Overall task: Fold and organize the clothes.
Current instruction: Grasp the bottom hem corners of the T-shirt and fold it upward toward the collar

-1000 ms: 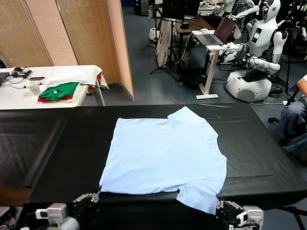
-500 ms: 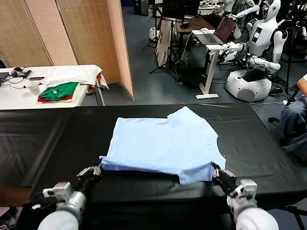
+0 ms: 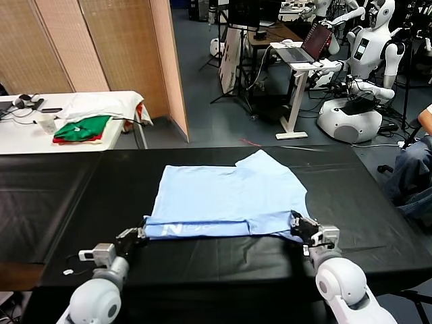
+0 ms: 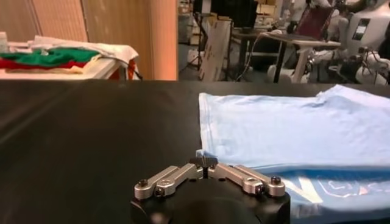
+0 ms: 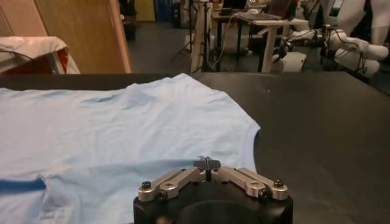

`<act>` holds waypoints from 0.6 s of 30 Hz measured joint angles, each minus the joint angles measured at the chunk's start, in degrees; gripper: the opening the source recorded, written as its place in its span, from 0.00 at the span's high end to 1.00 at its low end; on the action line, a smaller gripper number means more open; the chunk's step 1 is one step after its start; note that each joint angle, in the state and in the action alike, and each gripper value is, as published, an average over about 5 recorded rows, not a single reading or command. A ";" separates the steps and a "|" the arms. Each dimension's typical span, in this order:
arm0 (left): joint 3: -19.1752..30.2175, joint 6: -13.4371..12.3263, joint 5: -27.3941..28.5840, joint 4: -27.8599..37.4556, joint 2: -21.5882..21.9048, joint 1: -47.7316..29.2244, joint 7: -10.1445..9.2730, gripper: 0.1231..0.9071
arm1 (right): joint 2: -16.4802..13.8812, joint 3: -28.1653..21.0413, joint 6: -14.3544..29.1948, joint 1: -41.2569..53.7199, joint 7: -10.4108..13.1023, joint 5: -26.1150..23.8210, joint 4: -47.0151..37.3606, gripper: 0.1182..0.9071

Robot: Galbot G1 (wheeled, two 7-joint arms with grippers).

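The light-blue T-shirt (image 3: pixel 229 192) lies flat on the black table (image 3: pixel 67 196). Its near side is folded back over the body, forming a strip with white lettering (image 3: pixel 174 229) facing up. My left gripper (image 3: pixel 140 233) is at the left end of that strip, fingers shut on the hem corner. In the left wrist view the T-shirt (image 4: pixel 292 128) meets the closed left gripper (image 4: pixel 206 161). My right gripper (image 3: pixel 295 221) is at the strip's right end, by the sleeve. The right wrist view shows the right gripper (image 5: pixel 207 163) pinched on the T-shirt (image 5: pixel 122 128).
A white table at the back left carries green-and-red folded garments (image 3: pixel 82 128) and a white cloth (image 3: pixel 101 102). Wooden screens stand behind it. A white robot (image 3: pixel 364 67) and a desk with a laptop (image 3: pixel 307 47) are at the back right. A seated person's leg (image 3: pixel 412 169) is at the right edge.
Both grippers have carried the near side up off the table's front edge and away over the shirt. The near side now lies folded back with the white lettering showing.
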 joint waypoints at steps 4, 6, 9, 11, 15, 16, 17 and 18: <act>0.62 -1.06 1.78 1.30 0.28 -1.59 0.87 0.97 | 0.20 1.26 -0.69 -1.73 -0.69 -0.03 2.04 0.51; 0.70 -1.68 2.97 1.70 0.06 -1.99 1.19 0.96 | 0.08 2.05 -1.34 -3.01 -0.68 -0.13 3.37 0.34; 0.54 -2.00 3.77 1.63 -0.38 -1.80 1.14 0.83 | -0.29 3.17 -1.81 -5.32 -0.69 -0.30 5.34 0.13; 0.22 -1.66 3.68 1.09 -0.48 -1.20 0.98 0.68 | -0.55 3.76 -1.90 -6.88 -0.68 -0.47 6.36 0.05; -0.47 0.41 2.45 -0.77 -0.41 0.79 0.79 0.36 | -0.97 4.76 -2.15 -9.79 -0.52 -0.66 7.92 0.00; -0.58 1.06 1.93 -1.29 -0.41 1.43 0.79 0.27 | -1.01 4.99 -2.20 -10.47 -0.47 -0.66 8.23 0.00; -0.67 1.71 1.26 -1.83 -0.43 2.10 0.79 0.20 | -1.04 5.22 -2.24 -11.16 -0.43 -0.66 8.46 0.00; -0.73 2.27 0.56 -2.37 -0.46 2.78 0.78 0.14 | -1.04 5.43 -2.26 -11.81 -0.42 -0.66 8.62 0.00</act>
